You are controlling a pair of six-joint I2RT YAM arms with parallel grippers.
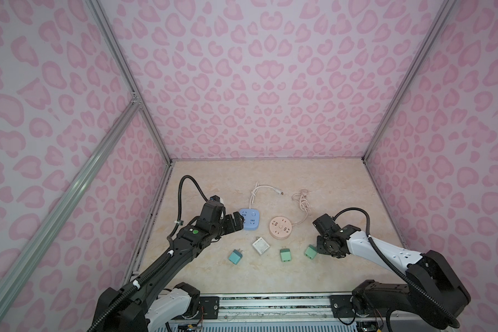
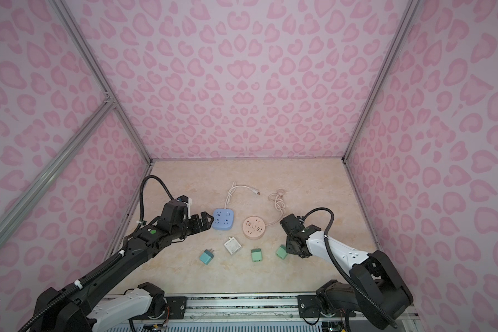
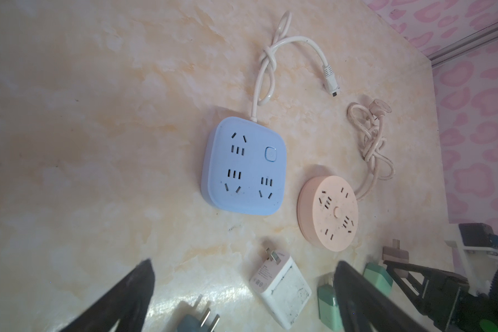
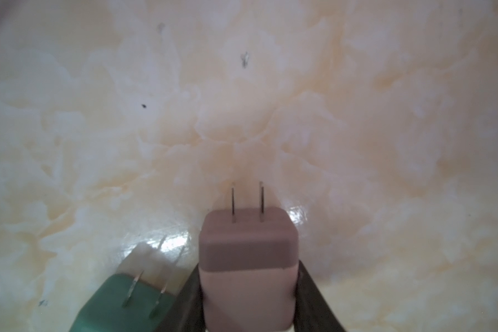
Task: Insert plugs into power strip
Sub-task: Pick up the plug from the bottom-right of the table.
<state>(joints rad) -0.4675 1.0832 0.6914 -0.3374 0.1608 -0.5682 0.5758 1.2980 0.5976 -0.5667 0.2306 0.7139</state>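
fingers of my right gripper (image 4: 249,293) pinch the pinkish-tan plug (image 4: 247,244), prongs pointing out, just beside a mint green plug (image 4: 118,304) on the table (image 4: 385,115). my left gripper (image 3: 243,267) stands wide apart near the blue power strip (image 3: 243,166).

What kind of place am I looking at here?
Probably a robot test booth, not a home: pink patterned wall panels on aluminium framing, two arms mounted on a front rail, a marble-look tabletop.
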